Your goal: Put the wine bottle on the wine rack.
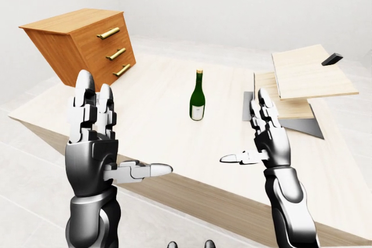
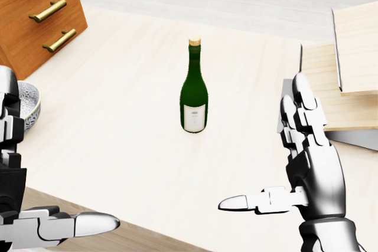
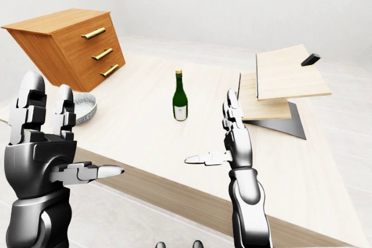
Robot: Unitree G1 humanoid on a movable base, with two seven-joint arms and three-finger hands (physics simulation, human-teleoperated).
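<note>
Silver-fingered, our left hand (image 1: 93,143) and right hand (image 2: 310,169) are raised near the table's (image 2: 130,140) near edge, fingers spread, holding nothing. Mid-table we see the wine bottle (image 2: 194,90) upright. Beyond it, the wine rack (image 1: 302,82) sits toward the right edge, the drawer chest (image 1: 84,42) at the left corner.

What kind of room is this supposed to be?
Probably a simulated home dining or kitchen area: a pale wooden table carries a wine bottle, a patterned bowl and a wooden drawer chest.
</note>
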